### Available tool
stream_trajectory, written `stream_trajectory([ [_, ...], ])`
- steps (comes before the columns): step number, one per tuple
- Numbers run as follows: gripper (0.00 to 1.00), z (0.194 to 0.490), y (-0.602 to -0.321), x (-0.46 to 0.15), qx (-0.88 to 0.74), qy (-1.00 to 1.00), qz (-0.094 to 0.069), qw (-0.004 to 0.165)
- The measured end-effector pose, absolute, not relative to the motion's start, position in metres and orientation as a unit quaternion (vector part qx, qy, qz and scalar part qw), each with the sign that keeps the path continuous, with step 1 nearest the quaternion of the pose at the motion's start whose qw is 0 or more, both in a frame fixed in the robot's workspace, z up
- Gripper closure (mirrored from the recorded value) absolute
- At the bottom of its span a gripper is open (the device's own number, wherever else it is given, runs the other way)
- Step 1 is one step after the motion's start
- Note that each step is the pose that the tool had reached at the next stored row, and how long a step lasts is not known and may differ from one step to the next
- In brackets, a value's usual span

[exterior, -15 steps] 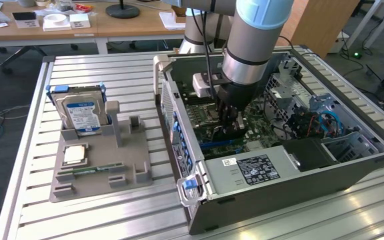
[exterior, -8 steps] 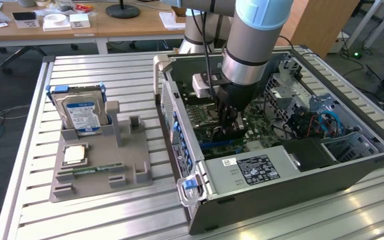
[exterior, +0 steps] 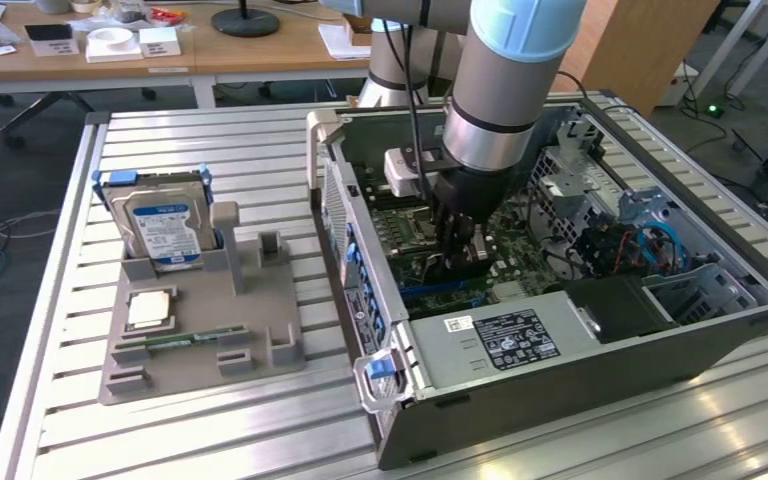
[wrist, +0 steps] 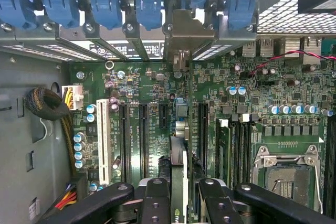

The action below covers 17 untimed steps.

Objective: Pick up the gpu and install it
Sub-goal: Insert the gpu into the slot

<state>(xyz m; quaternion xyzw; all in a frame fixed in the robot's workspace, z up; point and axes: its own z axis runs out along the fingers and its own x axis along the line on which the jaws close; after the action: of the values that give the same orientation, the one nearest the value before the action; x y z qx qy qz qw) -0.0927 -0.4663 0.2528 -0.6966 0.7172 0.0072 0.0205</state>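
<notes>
One slatted aluminium surface (exterior: pixel 224 140) carries everything. The open dark-grey computer case (exterior: pixel 558 400) lies on its side toward the surface's edge on the exterior view's right, its interior facing up so that it can be reached from above. The grey-and-blue robot arm (exterior: pixel 511 90) reaches straight down into it. Inside, the green motherboard (wrist: pixel 152 87) lies flat, with its long black expansion slots running toward the rear wall and its row of blue plastic latches (wrist: pixel 107 11).

Toward the surface's edge on the exterior view's left sits a grey moulded parts tray (exterior: pixel 197 360). Its holders stand a silver hard drive with a blue-white label (exterior: pixel 164 225) upright, ready for a grip from above.

The thin dark gpu card (wrist: pixel 178 156) shows edge-on in the wrist view. It stands on its long edge over a middle expansion slot, lined up along it. A grey metal bracket (wrist: pixel 181 32) at the rear wall looks like the card's own end plate, standing at the rear slot opening.

The black hand (wrist: pixel 181 203) appears clenched on the card, one finger on each face, keeping it upright; whether the card is seated I cannot tell.
</notes>
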Motion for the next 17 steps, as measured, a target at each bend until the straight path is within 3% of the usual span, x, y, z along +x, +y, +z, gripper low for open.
stream_trajectory([
  [17, 0.74, 0.2509, -0.4663, -0.0929, -0.697, 0.717, 0.009, 0.022],
])
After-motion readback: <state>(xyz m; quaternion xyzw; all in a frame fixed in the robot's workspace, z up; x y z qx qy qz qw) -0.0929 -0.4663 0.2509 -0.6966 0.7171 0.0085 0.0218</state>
